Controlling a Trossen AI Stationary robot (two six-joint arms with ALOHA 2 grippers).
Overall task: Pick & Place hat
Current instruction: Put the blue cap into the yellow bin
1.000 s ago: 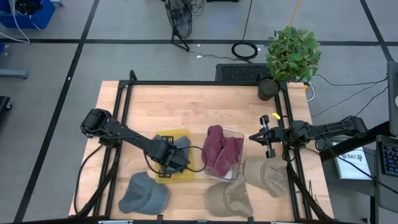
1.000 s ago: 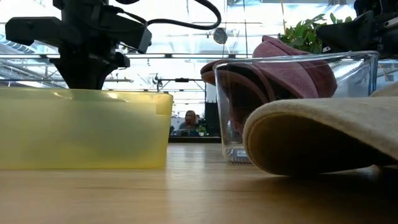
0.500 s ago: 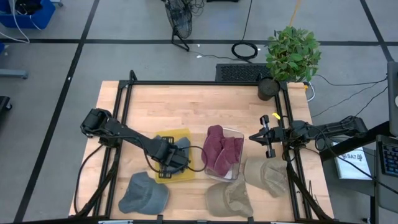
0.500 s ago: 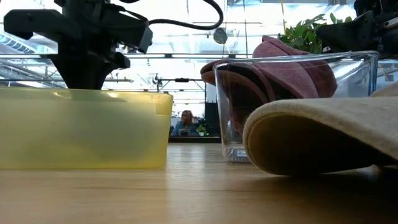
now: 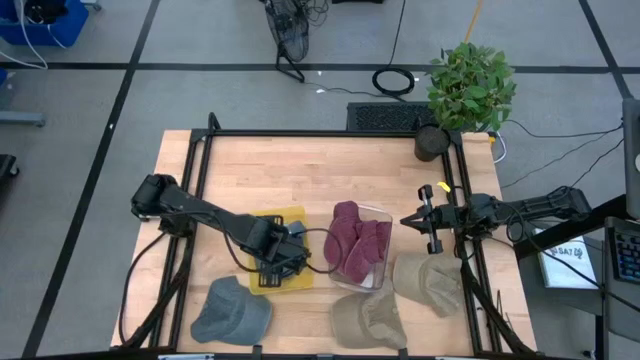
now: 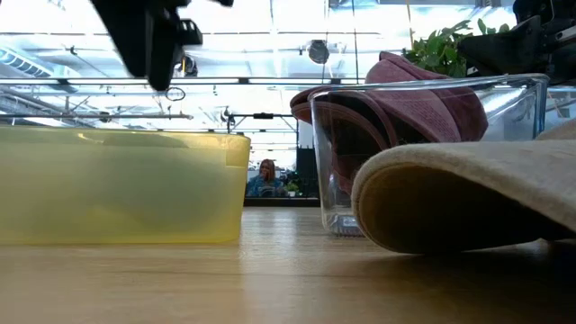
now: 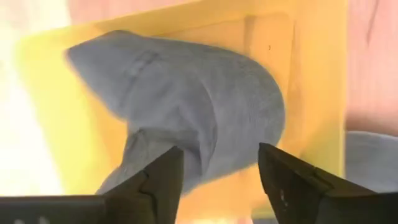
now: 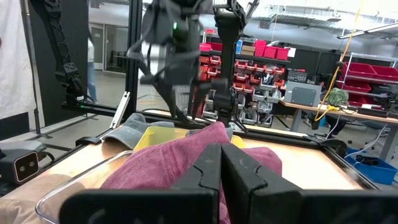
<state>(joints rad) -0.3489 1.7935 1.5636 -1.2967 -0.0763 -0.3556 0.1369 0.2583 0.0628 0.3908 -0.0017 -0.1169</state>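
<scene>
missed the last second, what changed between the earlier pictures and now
The left hand opened, let go of the grey hat in the yellow bin, and rose above it. The right hand, maroon hats and other hats stayed put.

So the left tool [image 7: 217, 180] let go: a second ago it was clamped down inside the yellow bin [image 5: 262, 225], now its fingers [image 7: 292, 183] are spread apart and it's lifted up clear of the rim. The grey hat [image 7: 193, 112] it was holding is just lying loose in the bin. In the low view the arm has risen and slid over a bit.
</scene>
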